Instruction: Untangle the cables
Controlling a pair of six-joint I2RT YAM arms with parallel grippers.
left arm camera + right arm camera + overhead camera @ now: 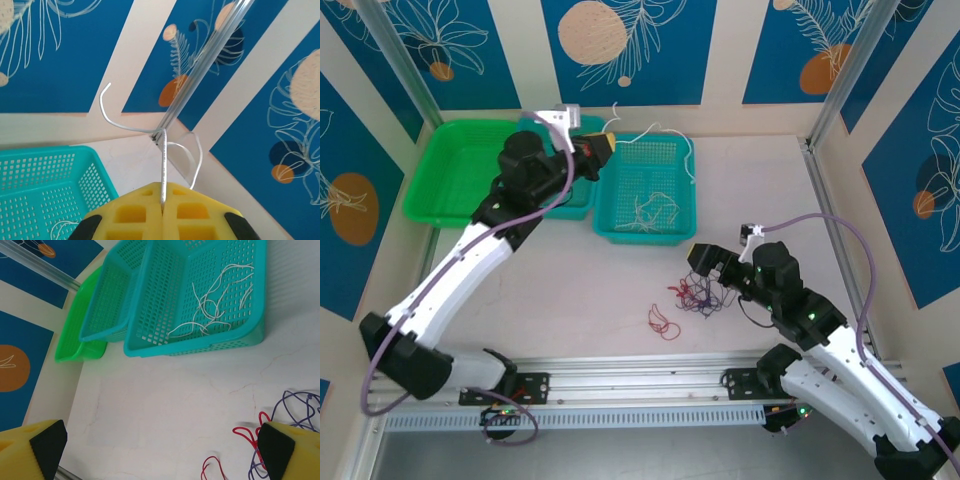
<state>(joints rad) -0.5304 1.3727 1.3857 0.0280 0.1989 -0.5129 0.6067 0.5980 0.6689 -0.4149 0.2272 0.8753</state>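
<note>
Blue leaf-print walls enclose a pale table (570,290). From above, your left gripper (603,148) hangs over the back-left corner of the teal basket (645,237), pinching a white cable (665,128). Your right gripper (705,262) hovers in front of that basket, above a red and purple snarl (698,295).

Left wrist view: jaws pressed together on the white cable (163,165), which rises above the teal basket (45,175).

Right wrist view: fingers (37,450) spread wide, holding nothing, with the snarl (295,407) in front of the basket (195,347).

You appear to be sorting out one strand. Next, release it into the basket, then lower the left gripper to the red cable at the front of the table.
</note>
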